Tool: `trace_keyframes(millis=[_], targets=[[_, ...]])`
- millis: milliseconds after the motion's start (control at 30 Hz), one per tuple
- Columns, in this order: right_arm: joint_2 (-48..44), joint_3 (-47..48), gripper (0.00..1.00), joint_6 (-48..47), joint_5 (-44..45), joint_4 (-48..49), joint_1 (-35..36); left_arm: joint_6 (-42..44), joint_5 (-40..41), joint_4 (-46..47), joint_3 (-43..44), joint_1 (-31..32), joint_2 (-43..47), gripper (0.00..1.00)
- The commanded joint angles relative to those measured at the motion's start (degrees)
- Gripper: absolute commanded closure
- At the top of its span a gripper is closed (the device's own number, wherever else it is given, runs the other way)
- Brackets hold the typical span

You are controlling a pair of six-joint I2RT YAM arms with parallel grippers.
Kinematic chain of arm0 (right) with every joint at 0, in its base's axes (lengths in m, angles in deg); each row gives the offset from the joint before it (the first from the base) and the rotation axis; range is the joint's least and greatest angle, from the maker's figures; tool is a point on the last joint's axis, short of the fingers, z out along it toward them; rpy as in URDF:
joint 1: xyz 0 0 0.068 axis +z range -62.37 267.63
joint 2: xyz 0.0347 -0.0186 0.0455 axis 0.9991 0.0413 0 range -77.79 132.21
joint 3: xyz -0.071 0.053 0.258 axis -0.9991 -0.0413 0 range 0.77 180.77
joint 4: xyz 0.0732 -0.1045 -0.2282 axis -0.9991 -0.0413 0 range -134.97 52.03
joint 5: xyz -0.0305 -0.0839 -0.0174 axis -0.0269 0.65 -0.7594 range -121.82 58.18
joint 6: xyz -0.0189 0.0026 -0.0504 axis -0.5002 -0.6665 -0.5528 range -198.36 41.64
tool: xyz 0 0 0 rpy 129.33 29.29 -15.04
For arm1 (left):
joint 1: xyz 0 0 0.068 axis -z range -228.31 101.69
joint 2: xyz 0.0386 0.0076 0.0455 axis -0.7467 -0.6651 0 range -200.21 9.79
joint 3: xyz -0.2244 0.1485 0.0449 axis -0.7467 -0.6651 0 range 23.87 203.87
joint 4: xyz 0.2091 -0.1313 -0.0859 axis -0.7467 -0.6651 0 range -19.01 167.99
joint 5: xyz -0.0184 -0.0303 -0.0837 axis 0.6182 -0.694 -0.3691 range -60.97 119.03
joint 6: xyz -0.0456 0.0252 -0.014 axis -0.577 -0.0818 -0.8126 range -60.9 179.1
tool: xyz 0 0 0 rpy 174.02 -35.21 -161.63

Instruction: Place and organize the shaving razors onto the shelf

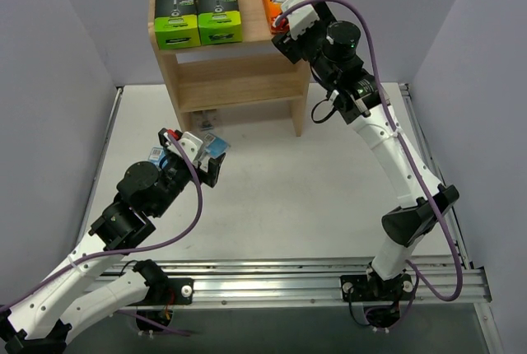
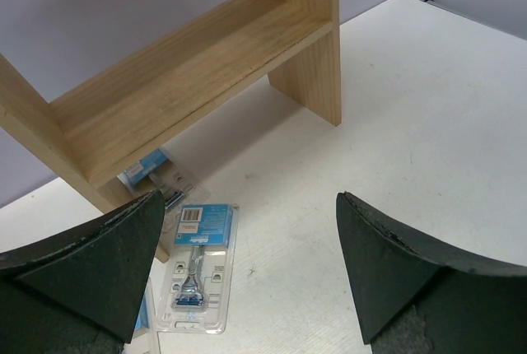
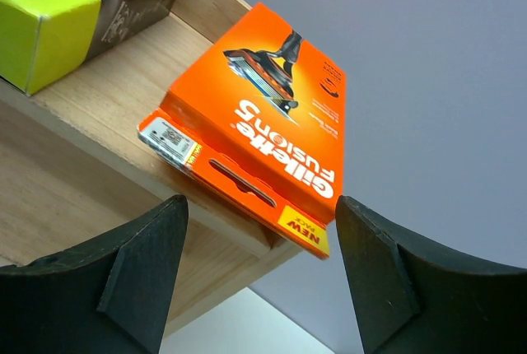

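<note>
left gripper low over table, spread, empty | right gripper raised by orange box, spread, empty

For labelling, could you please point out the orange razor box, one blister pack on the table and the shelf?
orange razor box [image 3: 263, 123], right wrist view, middle of printed face.
blister pack [image 2: 196, 270], left wrist view, clear front over the razor.
shelf [image 1: 239, 84], top external view, middle tier board.

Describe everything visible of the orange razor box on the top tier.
The orange razor box is cardboard printed with a razor, Gillette Fusion5, a yellow NEW PACK tag, a hang slot and a white barcode label. It lies face up on the shelf, at its top tier's right end, tab end overhanging the front edge. The right gripper, jaws open, is not touching it.
</note>
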Motion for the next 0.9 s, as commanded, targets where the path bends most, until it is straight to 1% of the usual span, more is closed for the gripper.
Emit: trace_keyframes(millis=[0, 400, 533, 733, 867], targets=[[-3.66, -0.86, 0.32, 1.13, 1.32, 4.34, -0.62, 0.24, -0.38, 2.96, 0.22, 0.33, 0.49, 0.06], [-3.49, -0.95, 0.32, 1.66, 1.14, 5.75, -1.14, 0.24, -0.56, 2.96, 0.22, 0.42, 0.4, 0.06], [-1.65, 1.77, 0.32, 1.22, 1.23, 4.95, -1.15, 0.24, -0.56, 2.87, 0.22, 0.51, 0.22, 0.06], [-0.06, 3.18, 0.32, 1.22, 1.31, 5.39, -1.32, 0.24, -0.47, 2.96, 0.22, 0.68, 0.22, 0.06], [1.78, 6.51, 0.32, 0.87, 1.05, 4.52, -1.76, 0.33, -0.38, 2.96, 0.22, 0.94, 0.22, 0.06]])
